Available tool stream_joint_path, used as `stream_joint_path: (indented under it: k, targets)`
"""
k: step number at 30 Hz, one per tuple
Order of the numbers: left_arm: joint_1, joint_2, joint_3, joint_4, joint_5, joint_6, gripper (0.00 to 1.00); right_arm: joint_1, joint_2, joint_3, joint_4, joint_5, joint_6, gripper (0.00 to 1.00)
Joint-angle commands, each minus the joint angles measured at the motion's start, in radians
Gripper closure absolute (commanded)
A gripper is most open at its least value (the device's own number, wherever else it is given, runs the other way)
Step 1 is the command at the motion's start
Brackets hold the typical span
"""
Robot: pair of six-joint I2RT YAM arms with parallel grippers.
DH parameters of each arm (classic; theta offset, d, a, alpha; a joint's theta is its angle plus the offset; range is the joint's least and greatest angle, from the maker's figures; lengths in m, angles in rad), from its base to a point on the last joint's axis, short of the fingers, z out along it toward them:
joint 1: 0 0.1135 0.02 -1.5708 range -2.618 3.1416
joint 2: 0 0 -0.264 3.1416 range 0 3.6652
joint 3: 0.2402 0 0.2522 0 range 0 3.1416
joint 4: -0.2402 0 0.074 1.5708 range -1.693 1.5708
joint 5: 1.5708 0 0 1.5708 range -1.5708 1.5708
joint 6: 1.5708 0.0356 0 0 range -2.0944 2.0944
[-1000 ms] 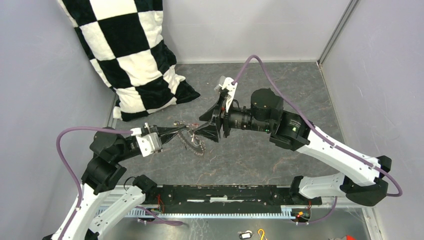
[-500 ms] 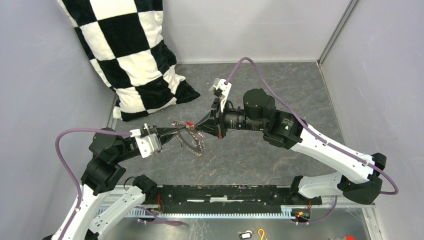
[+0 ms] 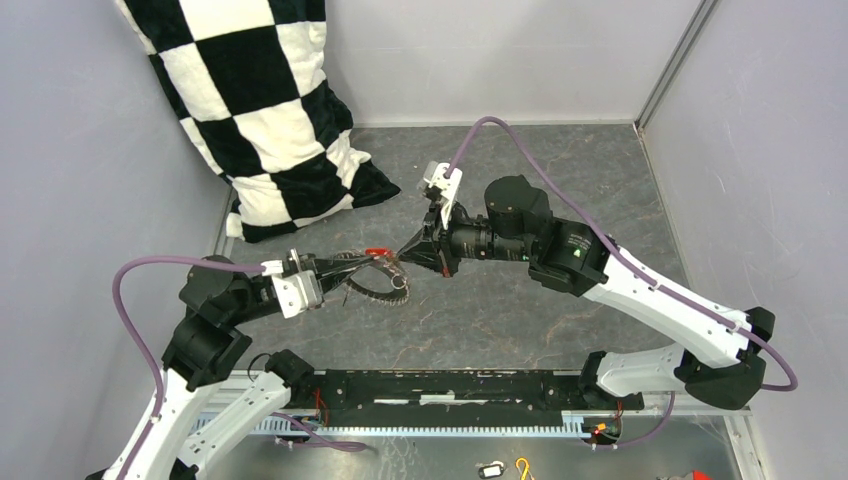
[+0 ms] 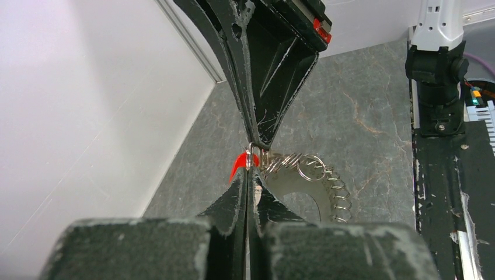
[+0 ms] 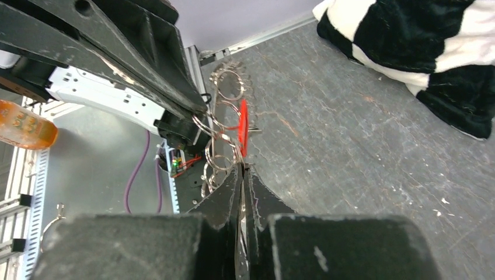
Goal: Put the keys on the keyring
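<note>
Top view: a grey marbled worktop [image 3: 500,310] is boxed in by pale walls [image 3: 480,60] at the left, back and right. A black-and-white checkered pillow [image 3: 265,110] fills the upper left corner. A black rail [image 3: 450,385] runs along the near edge between the arm bases. The left end effector [image 3: 384,263] and right end effector [image 3: 403,256] meet tip to tip just left of centre, above the worktop. The red key [image 3: 378,251] sits at that meeting point. The keyring [image 3: 380,293] hangs just below the left tips. Bare worktop lies open to the right, behind and in front.

Left wrist view: the left end effector [image 4: 250,177] rises from the bottom edge, fingers pressed together on the keyring's thin metal. The right end effector [image 4: 257,144] comes down from the top, tips nearly touching the left ones. The red key [image 4: 238,164] juts left at the junction. The keyring [image 4: 333,189] spreads to the right. A wall [image 4: 87,105] is close on the left, with open worktop at the right.

Right wrist view: the right end effector [image 5: 242,168] has its fingers pressed together, apparently pinching the metal just under the upright red key [image 5: 243,125]. Small rings [image 5: 219,143] cluster beside it. The left end effector [image 5: 192,119] reaches in from the upper left. The pillow [image 5: 420,41] occupies the upper right corner, with bare worktop in between.
</note>
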Motion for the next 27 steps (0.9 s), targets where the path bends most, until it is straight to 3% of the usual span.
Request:
stream_joint_path:
  k: [1,10,17,21,27]
  targets:
    - [-0.002,-0.022,0.018,0.105,0.032,-0.023,0.98,-0.030,-0.009,0.060,-0.112,0.053,-0.101,0.94]
    - [-0.002,-0.007,0.034,0.083,0.114,-0.075,0.98,-0.030,-0.022,0.095,-0.114,0.032,-0.225,0.90]
    - [-0.002,0.014,0.045,0.084,0.140,-0.110,0.98,-0.030,-0.105,0.090,-0.043,0.012,-0.311,0.61]
    - [-0.002,0.023,0.046,0.084,0.163,-0.119,0.98,-0.029,-0.158,0.001,0.110,-0.129,-0.271,0.51]
    - [-0.002,0.036,0.048,0.104,0.166,-0.163,0.98,-0.017,-0.140,-0.066,0.233,-0.228,-0.235,0.55]
